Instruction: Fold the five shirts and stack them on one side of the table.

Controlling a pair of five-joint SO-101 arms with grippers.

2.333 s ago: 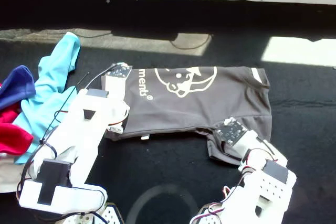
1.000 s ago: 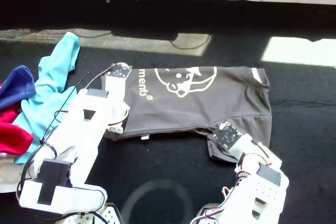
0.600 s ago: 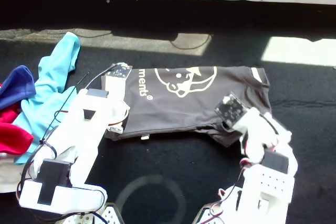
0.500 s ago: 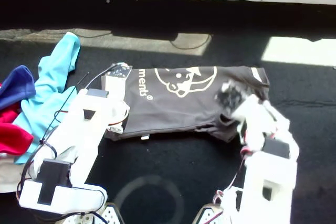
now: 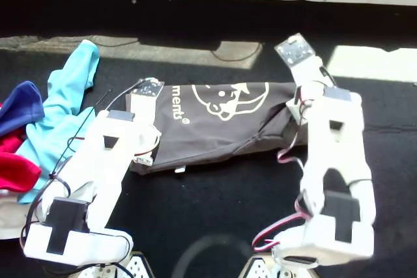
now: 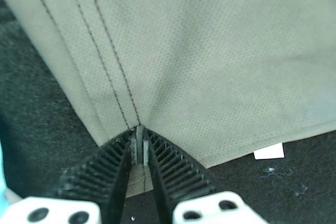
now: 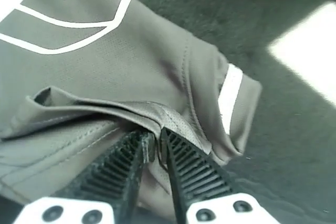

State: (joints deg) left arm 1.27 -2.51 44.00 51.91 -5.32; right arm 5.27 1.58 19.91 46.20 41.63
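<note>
- The black desk [image 5: 208, 193] carried a grey shirt [image 5: 215, 135] across its middle, its near right part folded over.
- A heap of shirts [image 5: 45, 128], turquoise, blue and red, lay beside the left arm.
- The right gripper [image 7: 152, 140] pinched a raised fold of the grey shirt.
- The left gripper [image 6: 139, 135] was clamped on its hem corner.

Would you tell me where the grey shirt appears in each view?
High view: grey shirt lies mid-table between the arms.
Left wrist view: its hem, near a white tag, is in the left jaws.
Right wrist view: a fold beside the white print is in the right jaws.
Landmarks: tag and print, also in high view.
</note>
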